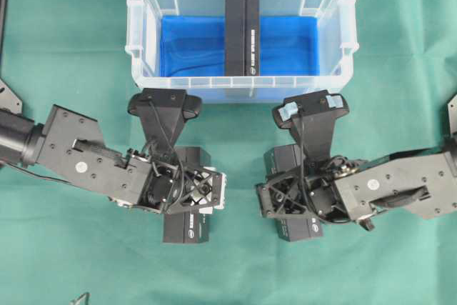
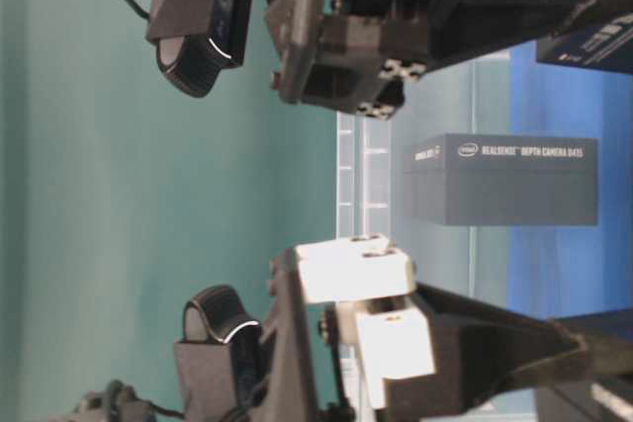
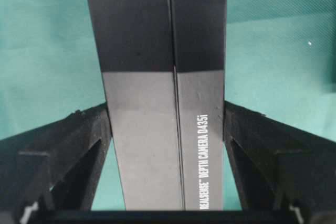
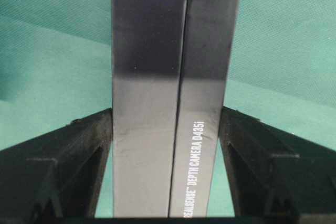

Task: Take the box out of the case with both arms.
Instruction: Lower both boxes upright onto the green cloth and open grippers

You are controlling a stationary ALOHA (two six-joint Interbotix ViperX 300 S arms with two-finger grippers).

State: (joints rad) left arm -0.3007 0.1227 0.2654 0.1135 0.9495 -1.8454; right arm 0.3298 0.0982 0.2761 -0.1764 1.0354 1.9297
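The case (image 1: 143, 48) is a clear plastic bin with a blue sheet on its bottom. It stands at the back middle of the green cloth. One black box (image 1: 243, 33) stands upright inside it, also visible through the case wall (image 2: 361, 175) as the box (image 2: 499, 180). In front of the case, my left gripper (image 1: 187, 208) is shut on another black box (image 1: 184, 232). Its fingers press both sides of that box (image 3: 157, 145). My right gripper (image 1: 296, 208) likewise grips a third black box (image 1: 300, 230), both fingers touching its sides (image 4: 157, 150). Left gripper (image 3: 167, 108) and right gripper (image 4: 166, 111) are both outside the case.
Green cloth (image 1: 64, 48) covers the table around the case. Both wrist cameras (image 1: 164, 101) sit just in front of the case's near wall. The two arms come in from the left and right edges, with a gap of cloth between the grippers.
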